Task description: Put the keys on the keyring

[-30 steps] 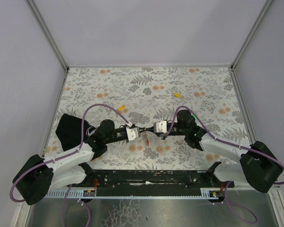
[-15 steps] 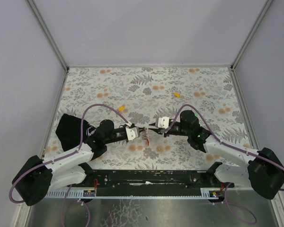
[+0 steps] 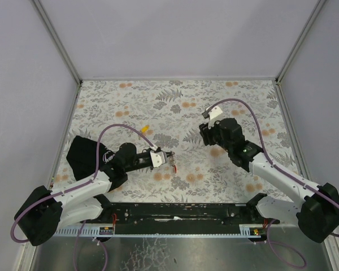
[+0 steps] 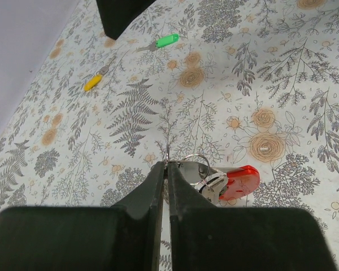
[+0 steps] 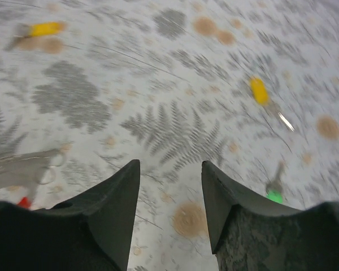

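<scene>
Red keyring (image 4: 237, 182), green key (image 4: 167, 40)

- The keyring (image 4: 229, 182) is a red plastic tab on a thin metal ring. The closed tips of the left hand (image 4: 166, 165) pinch it at the ring, and the tab sticks out sideways.
- The green key (image 4: 167, 40) lies flat and loose on the tabletop (image 4: 282, 84), well apart from the keyring.
- A yellow key (image 4: 92, 83) lies flat near the green one.
- The second yellow key (image 3: 146, 129) lies alone, nearer the left arm.

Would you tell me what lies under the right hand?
Flowered table and the green key, its cap partly covered by one finger of the open right hand. Whatever the fingers cover is unseen.
</scene>
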`<state>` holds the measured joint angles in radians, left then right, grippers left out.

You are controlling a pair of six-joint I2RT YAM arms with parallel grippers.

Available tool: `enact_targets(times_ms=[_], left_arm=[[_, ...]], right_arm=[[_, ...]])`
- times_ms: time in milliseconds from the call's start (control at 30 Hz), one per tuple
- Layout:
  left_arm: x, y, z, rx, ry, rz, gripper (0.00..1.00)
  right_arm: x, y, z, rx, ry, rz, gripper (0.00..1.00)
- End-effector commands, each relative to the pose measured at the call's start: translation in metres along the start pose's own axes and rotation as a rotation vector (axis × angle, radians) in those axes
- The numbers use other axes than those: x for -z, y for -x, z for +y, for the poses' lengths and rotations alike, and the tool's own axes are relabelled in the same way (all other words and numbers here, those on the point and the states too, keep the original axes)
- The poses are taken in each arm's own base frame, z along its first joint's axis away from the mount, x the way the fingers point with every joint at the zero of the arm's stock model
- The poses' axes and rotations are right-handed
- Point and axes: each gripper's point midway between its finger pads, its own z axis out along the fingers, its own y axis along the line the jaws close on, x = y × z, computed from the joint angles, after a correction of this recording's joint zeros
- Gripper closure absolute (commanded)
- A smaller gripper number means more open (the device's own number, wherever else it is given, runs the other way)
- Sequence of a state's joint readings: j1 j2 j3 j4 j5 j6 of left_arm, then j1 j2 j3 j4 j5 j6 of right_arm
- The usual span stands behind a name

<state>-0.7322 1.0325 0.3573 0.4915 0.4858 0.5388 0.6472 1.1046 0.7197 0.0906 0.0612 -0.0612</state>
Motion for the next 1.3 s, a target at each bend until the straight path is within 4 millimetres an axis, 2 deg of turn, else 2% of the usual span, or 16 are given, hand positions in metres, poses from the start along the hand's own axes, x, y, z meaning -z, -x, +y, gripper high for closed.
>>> enact_targets(times_ms=[0, 267, 600, 767, 1067, 1267], left_arm=[[0.000, 0.010, 0.011, -0.007, 0.034, -0.015, 1.00], [-0.001, 0.007, 0.014, 0.012, 0.048, 0.005, 1.00], [-0.002, 0.005, 0.015, 0.014, 0.052, 0.012, 1.00], [-0.002, 0.005, 0.015, 0.014, 0.051, 0.015, 1.00], [-0.001, 0.007, 0.015, 0.011, 0.050, 0.008, 1.00], [0.000, 0.008, 0.015, 0.010, 0.051, 0.004, 1.00]], right_arm=[[0.005, -0.029, -0.065, -0.176, -0.306, 0.135, 0.46], [-0.005, -0.080, -0.129, -0.360, -0.492, 0.282, 0.48], [-0.028, -0.124, -0.176, -0.559, -0.452, 0.379, 0.45], [-0.038, -0.145, -0.168, -0.617, -0.396, 0.457, 0.41], [-0.042, -0.180, -0.149, -0.686, -0.354, 0.563, 0.36], [-0.042, -0.185, -0.129, -0.748, -0.290, 0.578, 0.39]])
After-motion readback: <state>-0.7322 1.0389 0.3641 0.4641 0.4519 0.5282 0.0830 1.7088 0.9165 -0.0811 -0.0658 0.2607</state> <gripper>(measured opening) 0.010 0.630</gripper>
